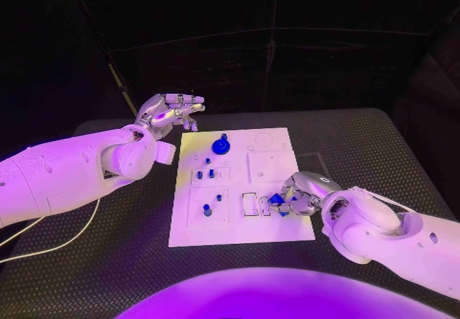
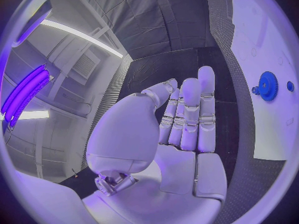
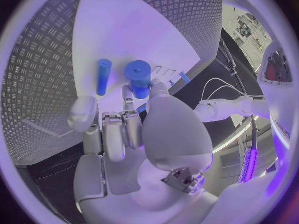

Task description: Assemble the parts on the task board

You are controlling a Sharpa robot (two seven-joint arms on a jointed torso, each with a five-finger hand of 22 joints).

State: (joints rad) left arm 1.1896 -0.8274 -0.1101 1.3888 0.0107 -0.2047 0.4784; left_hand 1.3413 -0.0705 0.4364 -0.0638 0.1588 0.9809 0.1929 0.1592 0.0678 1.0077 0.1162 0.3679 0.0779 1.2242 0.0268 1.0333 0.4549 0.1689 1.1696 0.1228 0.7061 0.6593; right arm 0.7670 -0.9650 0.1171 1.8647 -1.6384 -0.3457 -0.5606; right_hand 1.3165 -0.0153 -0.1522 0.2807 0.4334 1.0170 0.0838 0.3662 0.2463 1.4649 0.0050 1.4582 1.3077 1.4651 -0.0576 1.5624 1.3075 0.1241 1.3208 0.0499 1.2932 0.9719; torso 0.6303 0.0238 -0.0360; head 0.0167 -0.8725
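Observation:
The white task board [image 1: 242,222] lies mid-table. On it are a blue gear [image 1: 221,145] near its far edge and several small blue pegs [image 1: 207,174] standing toward its left side. My right hand [image 1: 299,193] rests at the board's near right part, and its thumb and a finger pinch a short blue cylinder [image 1: 276,199]. In the right wrist view this cylinder [image 3: 138,78] sits at my fingertips [image 3: 156,88], with a thinner blue peg [image 3: 103,76] standing beside it. My left hand [image 1: 173,111] hovers off the board's far left corner, fingers extended, holding nothing. The left wrist view shows the gear [image 2: 268,85].
The black ribbed table mat [image 1: 383,153] surrounds the board. A white cable [image 1: 67,242] trails across it at the near left. Rectangular slots [image 1: 251,203] lie in the board just left of my right hand.

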